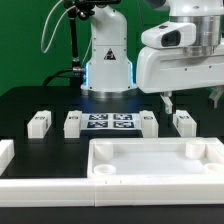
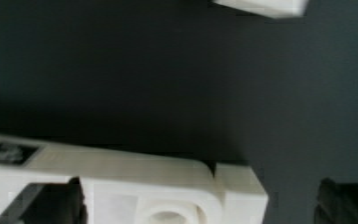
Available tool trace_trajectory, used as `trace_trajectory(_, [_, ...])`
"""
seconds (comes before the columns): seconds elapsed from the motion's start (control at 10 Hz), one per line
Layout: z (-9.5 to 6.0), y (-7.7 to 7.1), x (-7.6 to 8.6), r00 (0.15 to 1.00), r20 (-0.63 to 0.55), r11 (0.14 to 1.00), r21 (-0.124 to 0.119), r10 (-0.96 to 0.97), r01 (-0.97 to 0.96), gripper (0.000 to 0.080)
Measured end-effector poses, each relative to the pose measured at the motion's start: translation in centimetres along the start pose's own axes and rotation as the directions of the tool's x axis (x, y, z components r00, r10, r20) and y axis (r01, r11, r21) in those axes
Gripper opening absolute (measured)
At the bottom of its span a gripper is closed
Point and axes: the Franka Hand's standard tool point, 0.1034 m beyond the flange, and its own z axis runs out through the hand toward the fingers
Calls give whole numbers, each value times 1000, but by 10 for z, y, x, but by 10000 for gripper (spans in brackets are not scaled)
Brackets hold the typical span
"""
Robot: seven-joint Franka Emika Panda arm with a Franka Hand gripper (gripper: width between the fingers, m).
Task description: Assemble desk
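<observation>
On the black matte table [image 1: 30, 100] everything else is white and looks like smooth hard plastic. The biggest thing is the arm [image 1: 180, 60], with rounded glossy shells; its base stands at the back of the table. Next is the tabletop [image 1: 150, 163], one piece, a flat rectangle with a raised rim, like a shallow tray. It lies at the front of the table, toward the exterior view's right. It has round sockets [image 1: 103, 170] in its corners; I can count three for sure. The wrist view shows one such corner from close, and a black-white square tag [image 2: 7, 153] on the tabletop. Three long low bars [image 1: 50, 190] with square edges are in view: one runs along the front, just before the tabletop, one is at the exterior view's left edge, and one is against the tabletop's right side. The marker board [image 1: 110, 123], one thin flat sheet with several printed tags, lies in the middle, behind the tabletop. Four legs [image 1: 72, 123], small blocks with a dark tag on each, stand in one row with the board, two on each side of it, all apart from the tabletop. The gripper [image 1: 190, 100] hangs above the right end of this row. Its two dark fingers [image 1: 168, 102] are spread wide and grip nothing.
</observation>
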Motion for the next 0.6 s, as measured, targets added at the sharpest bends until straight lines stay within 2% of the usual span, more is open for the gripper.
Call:
trace_trajectory(0.3, [2, 0, -3, 999, 35, 1000, -1, -24, 24, 649])
trace_trajectory(0.4, [7, 0, -12, 992, 125, 1000, -13, -14, 16, 649])
trace_trajectory(0.5, [11, -2, -12, 974, 225, 1000, -25, -13, 19, 649])
trace_trajectory(0.6, [13, -3, -9, 960, 280, 999, -25, -24, 33, 649])
